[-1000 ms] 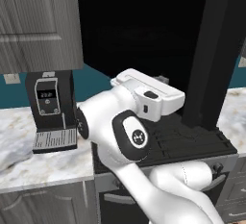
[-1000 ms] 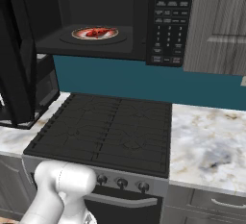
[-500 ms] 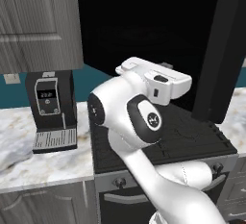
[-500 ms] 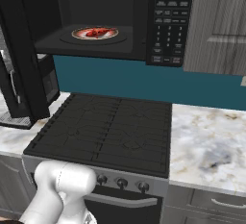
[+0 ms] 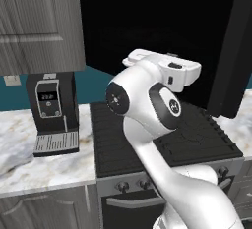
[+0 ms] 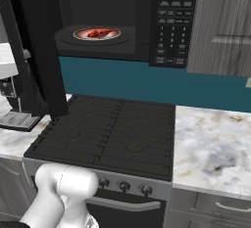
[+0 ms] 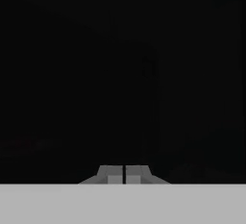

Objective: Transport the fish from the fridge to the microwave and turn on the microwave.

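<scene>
The fish (image 6: 99, 33) lies on a round plate (image 6: 81, 35) inside the microwave (image 6: 142, 19), in the upper left of the right base view, so the carrying part of the task looks done. What is left, by my judgement, is to swing the microwave door (image 6: 37, 60) shut and then press a button on the keypad panel (image 6: 170, 24), which sits at the upper middle of that view, right of the cavity. The door stands open as a tall dark slab down the left of the right base view and down the right edge of the left base view.

The gripper (image 7: 124, 174) shows at the bottom centre of the hand view with its two tips pressed together and nothing between them (so it carries nothing). It faces a nearly black surface; I cannot tell whether that is the door or the cavity. In the left base view the white arm rises from the lower right over the black stove (image 5: 197, 139), its hand reaching toward the door in the centre right of the frame. The fish therefore lies apart from the gripper, inside the cavity and not touched. A black coffee machine (image 5: 51, 112) stands on the marble bench (image 5: 34, 166) at the left of that view.
</scene>
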Robot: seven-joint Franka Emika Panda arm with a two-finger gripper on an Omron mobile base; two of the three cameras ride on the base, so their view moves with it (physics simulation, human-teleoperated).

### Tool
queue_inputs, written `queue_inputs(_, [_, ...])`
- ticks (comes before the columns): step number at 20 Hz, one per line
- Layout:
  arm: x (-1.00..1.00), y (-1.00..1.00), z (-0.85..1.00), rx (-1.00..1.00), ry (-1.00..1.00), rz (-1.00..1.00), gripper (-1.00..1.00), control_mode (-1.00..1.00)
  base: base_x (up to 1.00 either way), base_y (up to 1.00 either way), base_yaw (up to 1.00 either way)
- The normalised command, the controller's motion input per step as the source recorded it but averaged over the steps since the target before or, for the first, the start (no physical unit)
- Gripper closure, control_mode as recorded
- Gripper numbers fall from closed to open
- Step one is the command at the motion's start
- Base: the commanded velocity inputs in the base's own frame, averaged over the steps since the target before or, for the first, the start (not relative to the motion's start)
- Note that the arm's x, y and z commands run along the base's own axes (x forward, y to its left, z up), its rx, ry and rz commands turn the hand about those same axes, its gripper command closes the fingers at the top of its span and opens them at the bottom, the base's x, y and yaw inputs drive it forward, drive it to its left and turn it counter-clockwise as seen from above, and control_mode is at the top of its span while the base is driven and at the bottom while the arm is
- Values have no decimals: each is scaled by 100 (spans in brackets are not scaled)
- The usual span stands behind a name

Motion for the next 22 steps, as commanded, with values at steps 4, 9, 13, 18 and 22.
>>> queue_inputs(4, [24,-20,11,0,2,14,100,-100,0,0,0])
queue_inputs(9, [28,-18,3,0,4,14,100,-100,0,0,0])
queue_inputs(13, [39,-24,0,0,7,15,100,-100,0,0,0])
queue_inputs(18, [38,-25,1,0,8,16,100,-100,0,0,0])
queue_inputs(22, [36,-15,4,0,11,15,100,-100,0,0,0])
